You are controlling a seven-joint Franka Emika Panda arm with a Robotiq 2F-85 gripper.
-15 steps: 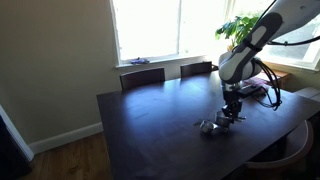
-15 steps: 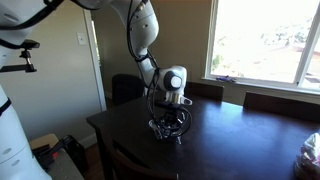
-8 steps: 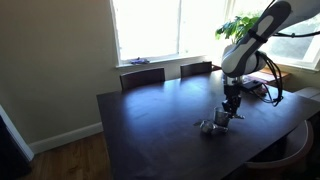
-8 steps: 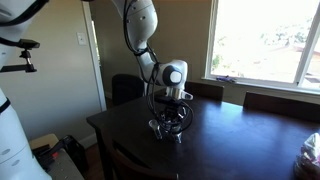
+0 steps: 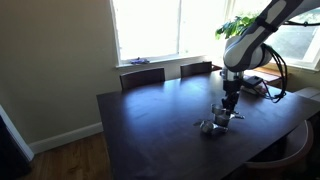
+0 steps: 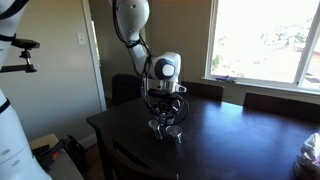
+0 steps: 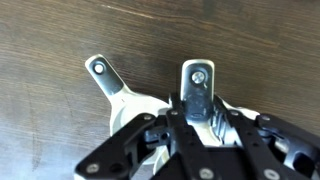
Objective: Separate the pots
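Note:
Two small shiny silver pots are close together, one on the dark wooden table (image 5: 150, 120) and one lifted above it. In an exterior view one pot (image 5: 208, 127) rests on the table and the other pot (image 5: 225, 117) is right under my gripper (image 5: 228, 108). The pair (image 6: 165, 128) also shows below the gripper (image 6: 168, 114) in the opposite exterior view. In the wrist view my gripper (image 7: 200, 120) is shut on the straight handle of one pot (image 7: 198, 78). The second pot's handle (image 7: 102, 72) points away to the left, touching or just beside the first pot's body.
Two chairs (image 5: 142, 77) stand at the table's far side below the window. A plant (image 5: 238, 30) and cables (image 5: 262, 90) are at the far corner. A pinkish stack (image 6: 310, 150) lies near the table's edge. Another chair back (image 6: 135, 165) is at the near side.
The arm has risen and its upper links have swung upward. The gripper stays closed at the pots; one pot has risen with it, and the other has stayed on the table.

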